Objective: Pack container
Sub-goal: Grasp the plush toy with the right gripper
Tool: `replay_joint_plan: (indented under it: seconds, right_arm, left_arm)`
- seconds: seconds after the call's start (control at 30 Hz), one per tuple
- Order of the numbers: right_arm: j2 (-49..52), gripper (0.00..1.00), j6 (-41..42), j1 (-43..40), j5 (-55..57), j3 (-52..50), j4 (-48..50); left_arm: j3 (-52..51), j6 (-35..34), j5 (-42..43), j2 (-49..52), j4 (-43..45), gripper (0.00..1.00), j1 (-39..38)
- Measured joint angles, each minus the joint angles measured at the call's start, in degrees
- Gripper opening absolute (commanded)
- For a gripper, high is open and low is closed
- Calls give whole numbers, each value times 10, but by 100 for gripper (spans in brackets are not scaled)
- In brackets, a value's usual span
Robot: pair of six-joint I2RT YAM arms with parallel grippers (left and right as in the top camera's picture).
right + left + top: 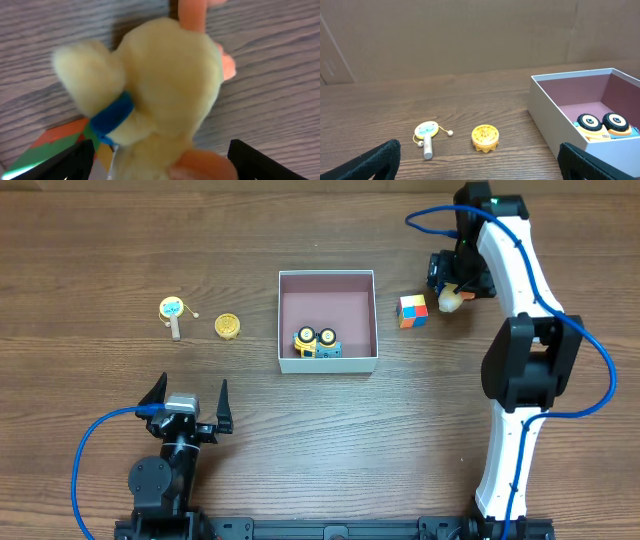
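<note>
The container (328, 275), a square white box with a mauve-pink inside, sits mid-table and holds a small black-wheeled toy car (317, 342). It also shows at the right of the left wrist view (555, 120), with the car (602, 125) inside. My right gripper (455, 285) is open at the far right, its fingers either side of a pale yellow plush duck (165, 80) with a blue collar and orange feet. The duck (450, 301) lies on the table by a multicoloured cube (413, 311). My left gripper (190, 395) is open and empty near the front left.
A yellow round toy (228, 326) and a small rattle drum with a wooden handle (173, 312) lie left of the container; both show in the left wrist view, the round toy (485, 137) and the drum (426, 132). The cube's edge (50, 142) shows beside the duck.
</note>
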Motion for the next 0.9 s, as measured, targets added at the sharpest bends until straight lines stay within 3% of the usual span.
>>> replay_joint_plan:
  seconds: [0.1,0.33,0.43,0.53,0.73,0.9]
  right_arm:
    - [3,82,-2,0,0,-9,8]
    - [3,38,-5,0,0,-14,13]
    - [3,32,-5,0,0,-14,14]
    - [3,18,-5,0,7,-14,8]
    - [4,19,-7,0,46,13,-64]
    - [8,20,-7,2,53,136,-152]
  left_arm:
    - [0,0,0,0,0,100,0]
    - [0,0,0,0,0,100,0]
    - [0,0,0,0,0,100,0]
    - [0,0,0,0,0,100,0]
    - [0,0,0,0,0,100,0]
    - [0,0,0,0,0,100,0]
